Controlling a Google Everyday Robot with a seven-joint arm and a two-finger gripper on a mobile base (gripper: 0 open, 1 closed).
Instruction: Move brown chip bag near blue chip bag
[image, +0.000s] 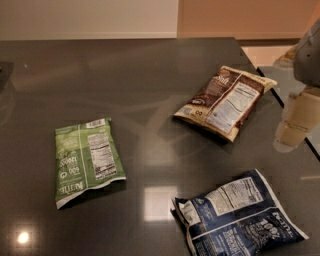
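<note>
Altogether three bags lie: brown (225, 100), blue (240, 215), green (87, 160); hand (292, 127) near brown.

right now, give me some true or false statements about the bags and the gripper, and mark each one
1. The green bag lies on the left of the table, away from the other bags. True.
2. The brown bag and the blue bag both lie on the right, apart from each other. True.
3. The gripper is at the right edge of the view, beside the brown bag. True.
4. The gripper holds the brown bag. False: that bag lies on the table, apart from the gripper.
5. The blue bag lies farther back than the brown bag. False: it is nearest the camera.
</note>
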